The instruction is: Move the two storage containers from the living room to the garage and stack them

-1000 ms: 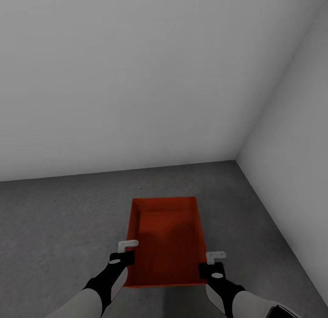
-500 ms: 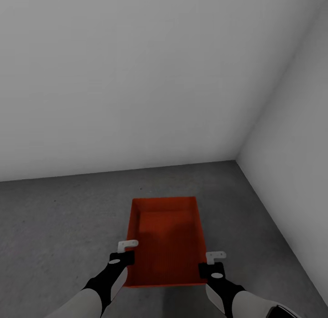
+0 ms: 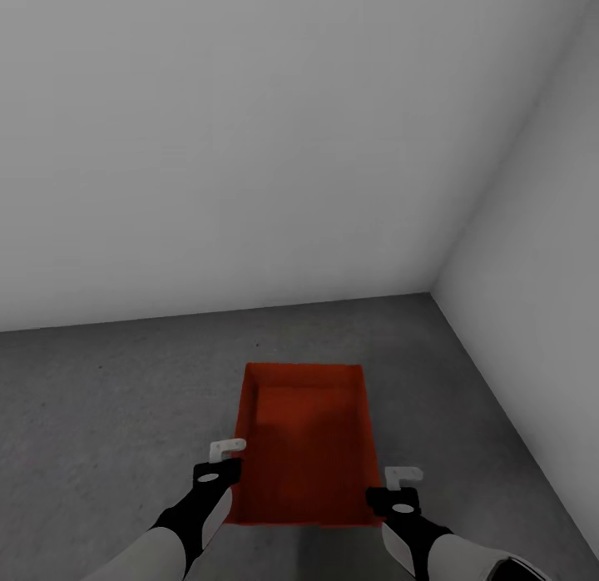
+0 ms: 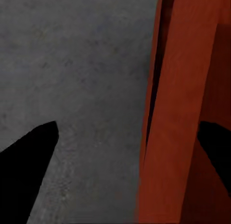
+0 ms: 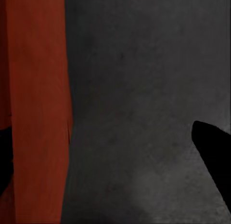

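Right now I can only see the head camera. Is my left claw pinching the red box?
Observer: No. In the left wrist view, the left gripper is open, and the storage container has its wall between the fingers.
Operator: And my other claw?
Observer: The right gripper is open too. One finger is beside the wall and the other is over the floor.
Operator: Anything funny on the box?
Observer: The left wrist view shows a dark slit along the wall. I cannot tell what it is.

Orange-red open-top bin (image 3: 304,439) on grey concrete floor (image 3: 108,398)
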Controlling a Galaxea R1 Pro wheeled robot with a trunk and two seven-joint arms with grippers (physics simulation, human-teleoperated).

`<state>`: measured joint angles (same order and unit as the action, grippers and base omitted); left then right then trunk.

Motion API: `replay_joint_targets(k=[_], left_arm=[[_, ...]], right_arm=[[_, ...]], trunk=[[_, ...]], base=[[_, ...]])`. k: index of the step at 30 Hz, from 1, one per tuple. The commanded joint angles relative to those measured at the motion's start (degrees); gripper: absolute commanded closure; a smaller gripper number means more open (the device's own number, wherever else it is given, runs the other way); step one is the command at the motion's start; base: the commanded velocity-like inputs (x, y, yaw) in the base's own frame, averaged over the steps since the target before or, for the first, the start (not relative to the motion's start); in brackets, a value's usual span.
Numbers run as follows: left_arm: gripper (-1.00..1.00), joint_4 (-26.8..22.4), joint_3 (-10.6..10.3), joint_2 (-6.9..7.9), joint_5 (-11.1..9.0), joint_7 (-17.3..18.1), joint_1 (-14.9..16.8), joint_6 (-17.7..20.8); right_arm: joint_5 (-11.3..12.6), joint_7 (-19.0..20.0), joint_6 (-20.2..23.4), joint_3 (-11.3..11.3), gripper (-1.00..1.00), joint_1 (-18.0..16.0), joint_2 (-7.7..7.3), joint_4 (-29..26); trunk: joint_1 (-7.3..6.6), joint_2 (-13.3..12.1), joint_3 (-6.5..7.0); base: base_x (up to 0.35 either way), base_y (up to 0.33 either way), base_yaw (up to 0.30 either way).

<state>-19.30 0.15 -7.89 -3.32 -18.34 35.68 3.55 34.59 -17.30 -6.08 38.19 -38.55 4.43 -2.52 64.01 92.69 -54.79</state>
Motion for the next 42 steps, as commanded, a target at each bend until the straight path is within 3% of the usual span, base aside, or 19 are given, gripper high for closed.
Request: replay_joint_targets(k=[1,40,42], left_arm=[[-1.0,-0.2,0.2,0.04,0.2,-0.3,0.0,0.3],[-1.0,-0.3,0.2,-0.02,0.2,-0.3,0.0,0.3],[-1.0,-0.3,0.2,-0.02,0.1,-0.3,0.0,0.3]], right_arm=[[0.7,-0.3,-0.3,0.2,-1.0,0.0,-0.03,0.1],[0.7,-0.3,-0.7,0.2,-1.0,0.0,-0.03,0.1],[0.7,-0.3,-0.7,0.2,-1.0,0.0,-0.03,0.1]], trunk=[[0.0,0.0,-0.03],[0.0,0.0,-0.03],[-0.44,-0.8,0.33]], base=[[0.0,0.0,0.0],[0.0,0.0,0.0],[0.0,0.0,0.0]])
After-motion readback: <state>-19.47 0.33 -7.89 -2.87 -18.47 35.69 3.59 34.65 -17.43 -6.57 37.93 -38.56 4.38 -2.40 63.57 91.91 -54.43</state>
